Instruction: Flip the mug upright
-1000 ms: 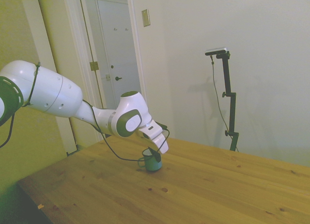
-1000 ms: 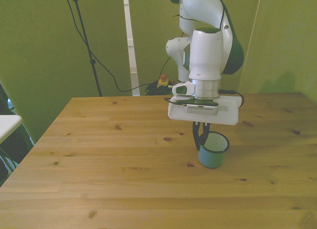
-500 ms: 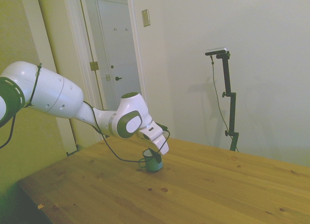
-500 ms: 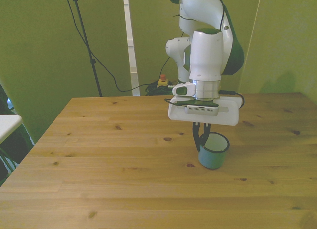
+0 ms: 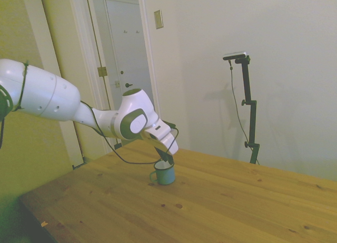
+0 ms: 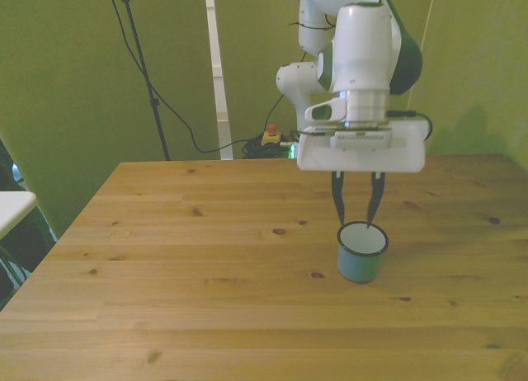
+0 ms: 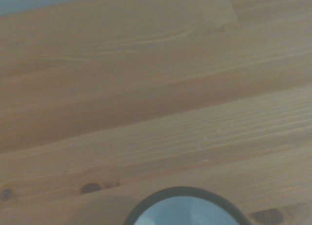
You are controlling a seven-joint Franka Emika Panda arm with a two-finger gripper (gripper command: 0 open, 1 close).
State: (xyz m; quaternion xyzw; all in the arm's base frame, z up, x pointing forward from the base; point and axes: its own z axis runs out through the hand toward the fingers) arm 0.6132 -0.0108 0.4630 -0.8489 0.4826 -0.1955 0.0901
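Mug [image 6: 361,251] stands upright on the surface [image 6: 198,265], mouth up, its dark rim ringing a pale inside; in the front view it sits toward that view's right, well in from every edge. In the side view its small loop handle [image 5: 153,175] sticks out on the side nearer the arm's base. The wrist view catches only an arc of the rim [image 7: 183,201] against bare wood grain.

The end effector [image 6: 357,218] hangs directly above the mug, its 2 dark fingers [image 6: 337,201] spread about as wide as the rim and holding nothing. The fingertips look level with, or just over, the rim's far side; whether they touch it cannot be told from either view. The mug's long axis runs vertical, with the fingers slanting down at an angle to it, and the mug lies straight below the end effector rather than off to a side.

By my reading the flip is done. What is left is a clean lift away, and that calls for rising straight along the mug's axis, since any sideways drift could catch the rim and tip it.
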